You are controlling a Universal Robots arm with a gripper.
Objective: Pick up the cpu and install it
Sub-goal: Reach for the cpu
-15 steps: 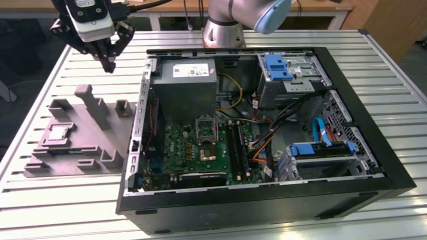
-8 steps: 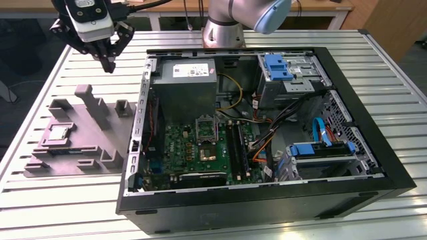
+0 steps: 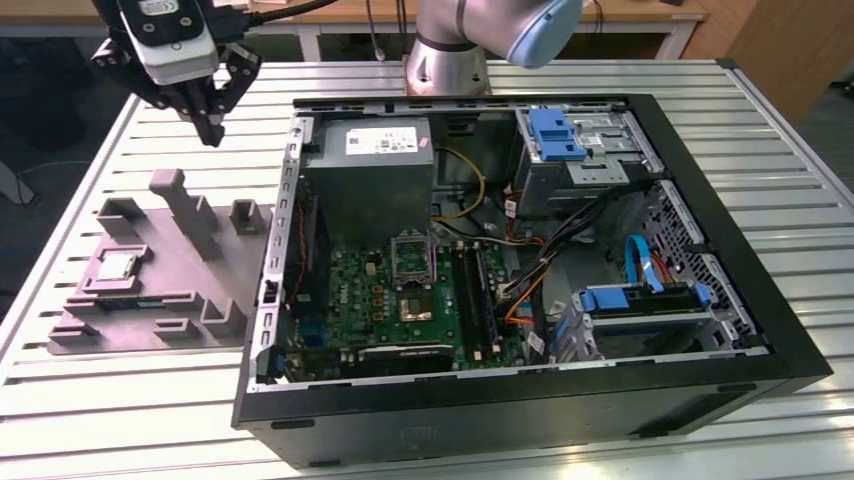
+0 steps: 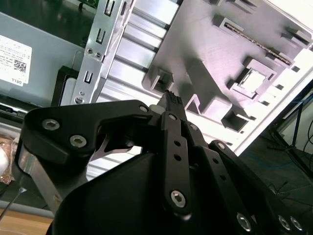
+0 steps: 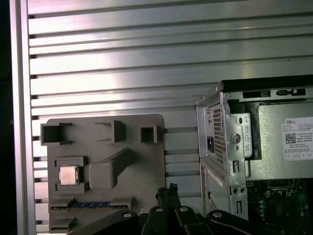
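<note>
We see the fingers (image 3: 210, 126) closed on nothing, hanging well above the grey block (image 3: 180, 290) near its end with the upright posts (image 3: 167, 186). The chip (image 3: 118, 266) lies flat in a shallow pocket of that block, on the side away from the computer case (image 3: 534, 410), which stands just beside the block on the tabletop (image 3: 134, 400). In both wrist views the chip (image 4: 253, 81) (image 5: 68, 175) sits well apart from the closed fingertips (image 4: 171, 100) (image 5: 169, 191). From here we judge several risks. If the fingers came down closed, they would press on the chip's metal top rather than straddle it. The chip is thin and the pocket walls hug it, so little edge is free to grip; a shallow or off-centre hold could let it tilt or slip out. A low path across the block could clip the posts, and a knock might shift the block, since we cannot tell whether it is fastened down. A chip carried crooked would meet the socket (image 3: 412, 300), inside the case beside the block, at a skew and could damage the contacts. The case wall nearest the block is another thing to strike.
</note>
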